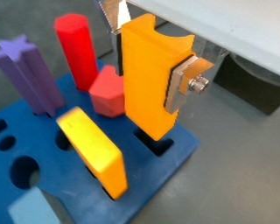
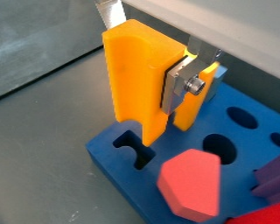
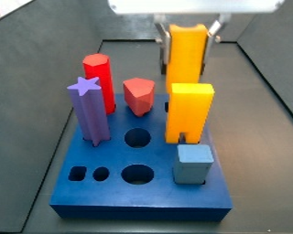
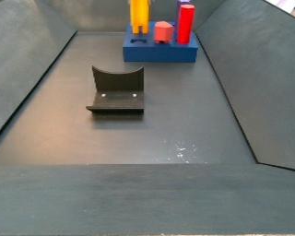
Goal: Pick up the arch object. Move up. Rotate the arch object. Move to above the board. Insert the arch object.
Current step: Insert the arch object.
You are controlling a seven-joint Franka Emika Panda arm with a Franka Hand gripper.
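A: We see the gripper above the far edge of the board, its jaws clamped on the arch object; a silver finger with a screw presses flat against one side face.

B: In a wrist view the arch object hangs upright between the jaws, its lower end above a notched slot near the board's corner edge. It has not entered the slot.

A: Below the jaws and to one side lies the wider yellow-orange block, standing in the board; a gap of bare blue separates it from the held piece.

B: In a side view the arch object stands behind that block, just beyond it. Further off from the jaws are the red hexagonal piece, the red cylinder, the purple star post and the grey-blue cube.

A: Open room: beyond the board's far edge under the jaws we see only grey floor. In a side view the fixture stands well apart from the board.
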